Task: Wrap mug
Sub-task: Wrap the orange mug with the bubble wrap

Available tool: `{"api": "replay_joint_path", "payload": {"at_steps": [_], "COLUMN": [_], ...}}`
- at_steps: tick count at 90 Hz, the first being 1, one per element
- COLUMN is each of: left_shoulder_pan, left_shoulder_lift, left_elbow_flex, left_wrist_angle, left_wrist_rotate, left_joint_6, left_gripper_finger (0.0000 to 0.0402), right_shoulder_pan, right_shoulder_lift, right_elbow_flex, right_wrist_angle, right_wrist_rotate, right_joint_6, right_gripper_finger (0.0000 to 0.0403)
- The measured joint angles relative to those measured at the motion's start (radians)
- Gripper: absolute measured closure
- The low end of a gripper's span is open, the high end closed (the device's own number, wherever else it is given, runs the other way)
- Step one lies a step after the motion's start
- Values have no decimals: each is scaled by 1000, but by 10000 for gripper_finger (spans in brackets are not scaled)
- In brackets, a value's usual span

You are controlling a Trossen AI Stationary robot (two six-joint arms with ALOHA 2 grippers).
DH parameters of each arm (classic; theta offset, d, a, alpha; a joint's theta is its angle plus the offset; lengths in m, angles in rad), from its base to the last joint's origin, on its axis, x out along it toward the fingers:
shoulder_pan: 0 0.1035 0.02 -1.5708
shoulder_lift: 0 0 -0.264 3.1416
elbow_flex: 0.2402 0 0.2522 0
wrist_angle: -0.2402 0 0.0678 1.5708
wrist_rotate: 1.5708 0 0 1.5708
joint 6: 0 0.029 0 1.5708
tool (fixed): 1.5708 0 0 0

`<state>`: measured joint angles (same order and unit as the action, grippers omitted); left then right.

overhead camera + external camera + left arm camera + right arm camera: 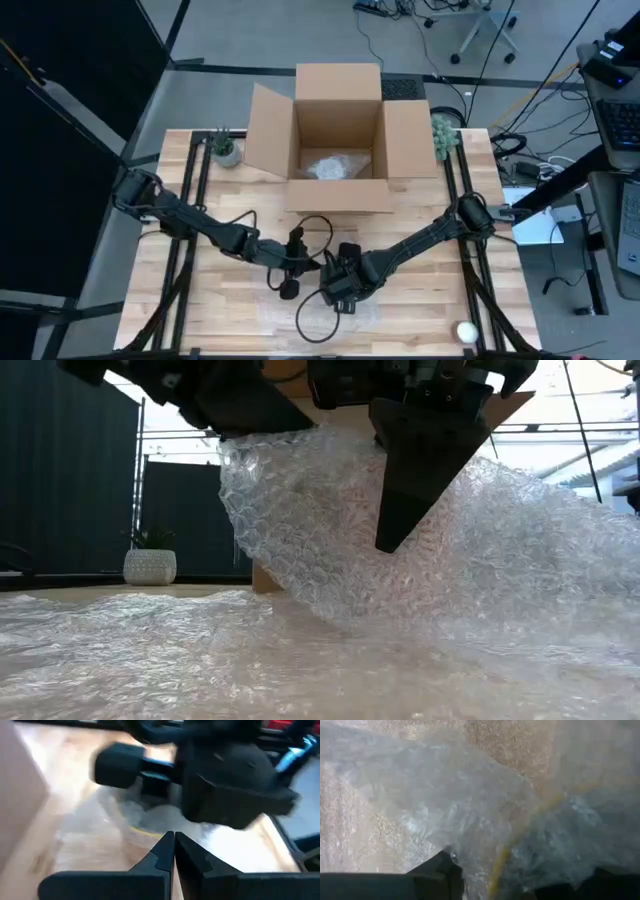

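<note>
A sheet of clear bubble wrap [335, 318] lies on the wooden table near its front edge. Part of it is raised into a mound [320, 530] under both grippers. The mug is hidden in the wrap; only a curved yellow line [502, 857] shows through it. My right gripper [340, 293] stands over the mound, its fingers wide apart with the wrap bundle between them [525, 870]. My left gripper [290, 280] is just to the left of it. Its fingers are shut with nothing visible between them [173, 837]. My right gripper comes at the raised wrap bundle [485, 835] from above, pointing down, with one finger on each side of it. One finger [420, 460] lies against the near face of the mound. The wrap is several crumpled layers. Its lower part spreads onto the table [300, 660].
An open cardboard box [338, 150] with some wrap inside stands at the far middle. Small potted plants stand at its left [225, 150] and right [443, 135]. A white ball [466, 330] lies near the front right corner. Black cables loop beside the grippers.
</note>
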<state>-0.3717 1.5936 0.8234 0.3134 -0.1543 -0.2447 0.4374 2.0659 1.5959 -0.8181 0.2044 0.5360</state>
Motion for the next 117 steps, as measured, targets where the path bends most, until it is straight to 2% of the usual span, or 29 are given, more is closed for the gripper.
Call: {"api": "replay_joint_path", "payload": {"at_steps": [13,35,61,84,117], "left_shoulder_pan": [7,53,73,73,73], "left_shoulder_lift": [36,153,291,277,270], "left_elbow_flex": [1,2,79,83,82], "left_wrist_angle": [27,257,281,272,261], "left_wrist_rotate": [15,56,91,97,98], "left_joint_6": [-1,-7,-8,-10,-7], "left_gripper_finger": [402,402,402,402,402], "right_shoulder_pan": [0,0,5,6,48], "right_shoulder_lift": [0,0,-3,-63,-219], "right_elbow_flex": [0,0,0,0,2], "right_wrist_angle": [0,4,-26,-53,-130], "right_wrist_rotate": [3,6,-8,-21,-5], "right_joint_6": [-5,-6,6,76,83], "right_gripper_finger": [243,243,243,243,243]}}
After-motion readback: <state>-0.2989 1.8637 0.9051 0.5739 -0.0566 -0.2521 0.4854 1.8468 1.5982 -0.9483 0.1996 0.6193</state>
